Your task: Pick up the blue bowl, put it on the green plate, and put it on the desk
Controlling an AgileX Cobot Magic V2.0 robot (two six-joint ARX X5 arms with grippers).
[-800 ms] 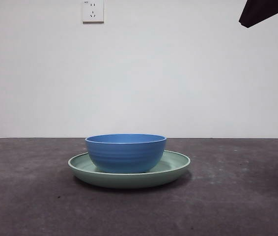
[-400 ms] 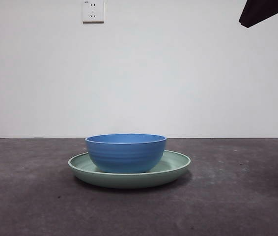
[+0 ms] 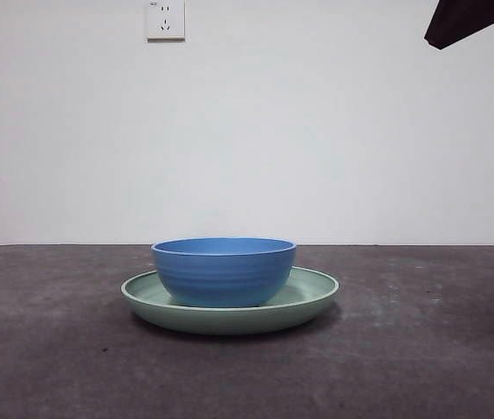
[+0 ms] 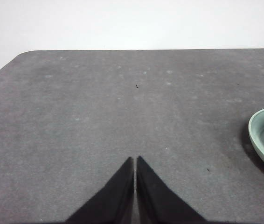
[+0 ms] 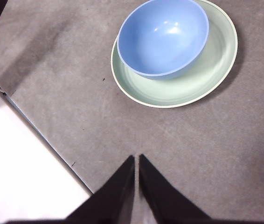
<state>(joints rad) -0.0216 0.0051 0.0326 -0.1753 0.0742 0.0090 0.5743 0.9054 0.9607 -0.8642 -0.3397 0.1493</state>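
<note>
Blue bowl (image 3: 223,271): upright, empty, resting inside the green plate (image 3: 312,301), set off-centre toward one side of it in the right wrist view, outer wall near the plate's raised rim there. Plate flat on the desk (image 3: 421,349), about mid-table. Placing onto the plate done, by the look of it; remaining step judged to be lifting the bowl out and setting it down on the bare desk.

Right gripper (image 5: 136,161): high above the table, looking down on bowl and plate, well apart from both, jaws pressed together, nothing held. Left gripper (image 4: 135,163): low over bare desk, jaws likewise closed and empty, only the plate's edge and a sliver of blue in its view. A dark arm tip (image 3: 465,19) at the front view's top corner, the right gripper's.

Next move, as a judgement: jaws opened first, then a descent onto the bowl's rim, one jaw inside and one outside the wall, lifting straight up so as not to drag the plate.
</note>
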